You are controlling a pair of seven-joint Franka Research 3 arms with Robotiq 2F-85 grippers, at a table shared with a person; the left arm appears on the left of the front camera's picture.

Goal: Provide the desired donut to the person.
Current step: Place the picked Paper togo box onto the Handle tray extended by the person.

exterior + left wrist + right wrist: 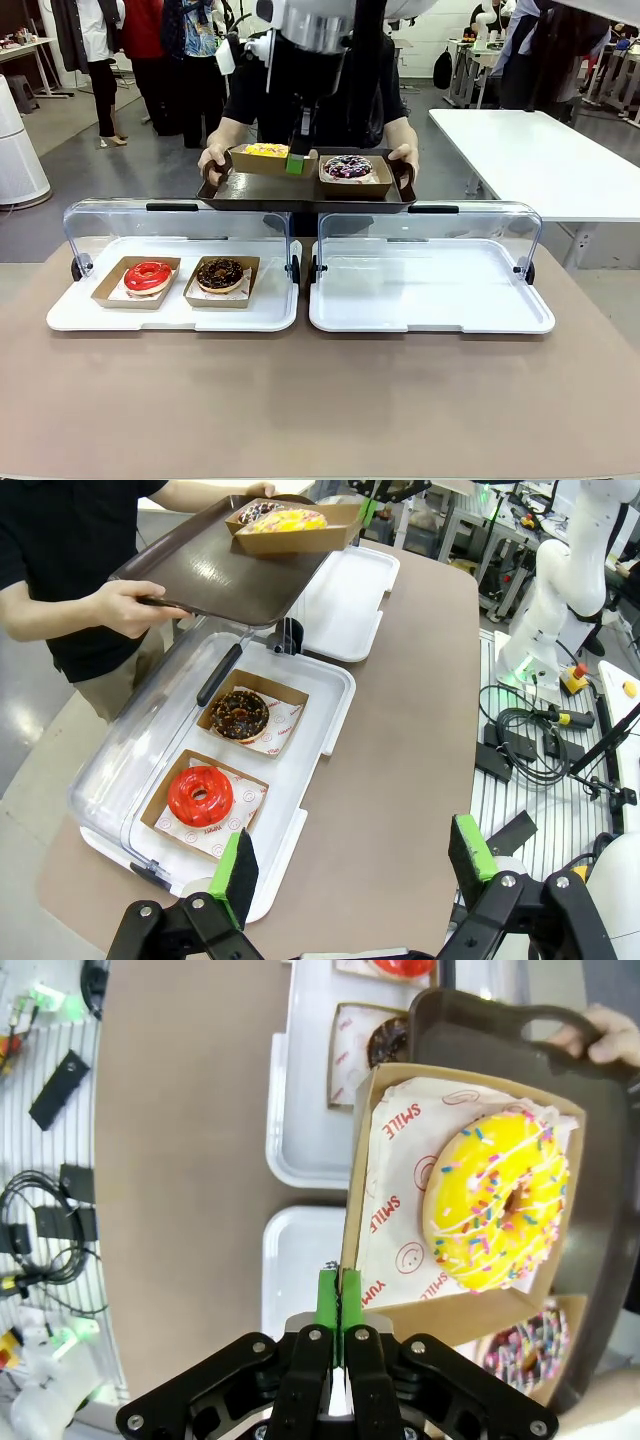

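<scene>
Front view, yellow donut (266, 150): upper centre, in its cardboard tray (262, 163) above the brown serving tray (300, 190) held at both ends by the person (310, 90).
Front view, right gripper (295, 163): green pads at the cardboard tray's right end, just left of the sprinkled chocolate donut (348, 167).
Front view, remaining stock: red donut (148, 276) and chocolate donut (220, 274) lower left, in the left display case (172, 312).
Left wrist view, left gripper (350, 872): bottom edge, fingers wide apart, nothing between them, above the table.
Right wrist view, grip: pads pressed together on the thin cardboard wall, bottom centre.
Right wrist view, handling: probably light; icing soft and easily marred, cardboard bendable, so the rim is the sensible hold, never the donut.
Right wrist view, orientation: donut flat, hole facing up; cardboard tray's long axis runs top to bottom, away from the fingers.
</scene>
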